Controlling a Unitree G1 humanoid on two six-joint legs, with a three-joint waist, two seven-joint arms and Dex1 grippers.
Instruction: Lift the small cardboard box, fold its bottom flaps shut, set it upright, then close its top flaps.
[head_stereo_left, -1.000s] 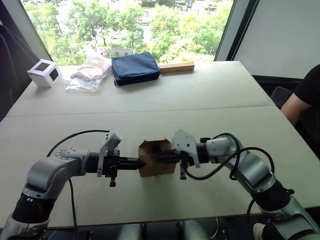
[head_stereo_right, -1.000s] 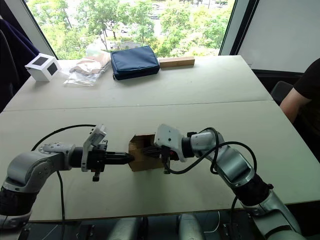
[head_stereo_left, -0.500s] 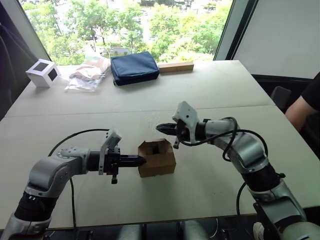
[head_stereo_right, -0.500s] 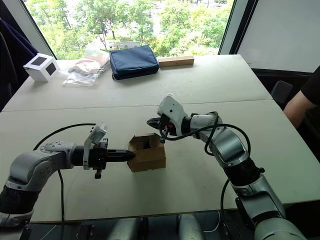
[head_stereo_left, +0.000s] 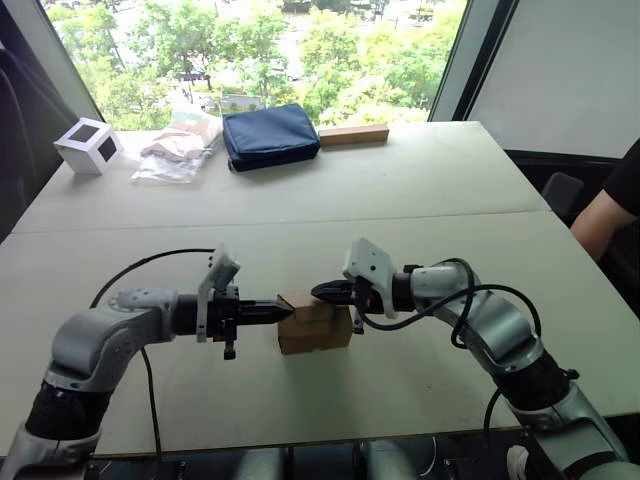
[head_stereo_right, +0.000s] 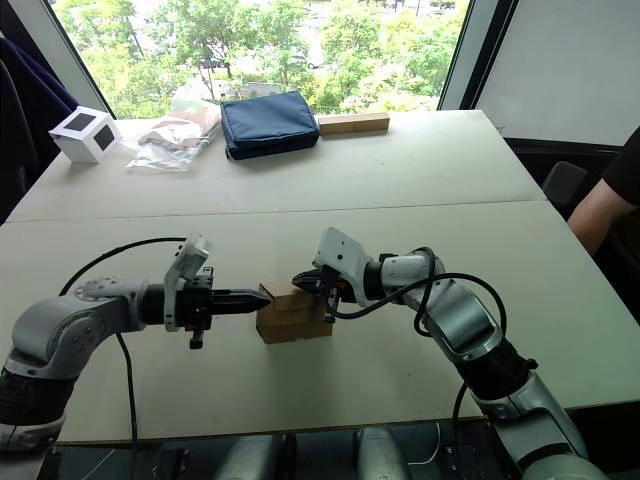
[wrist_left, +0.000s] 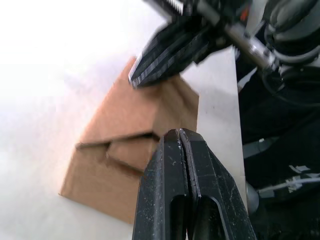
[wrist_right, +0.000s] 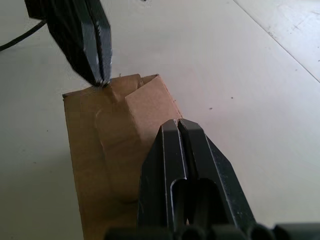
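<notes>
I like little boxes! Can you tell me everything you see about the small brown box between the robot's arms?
The small cardboard box is plain brown corrugated card with no print. It sits upright on the pale table, between the two arms. Its top flaps are folded down over the opening, overlapping, not quite flat. The left gripper, shut, meets it from one side, and the right gripper, also shut, presses on the flaps from the other.

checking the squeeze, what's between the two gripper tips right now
The small cardboard box: the left gripper and right gripper meet over its folded top flaps, seen from both eye views.
</notes>
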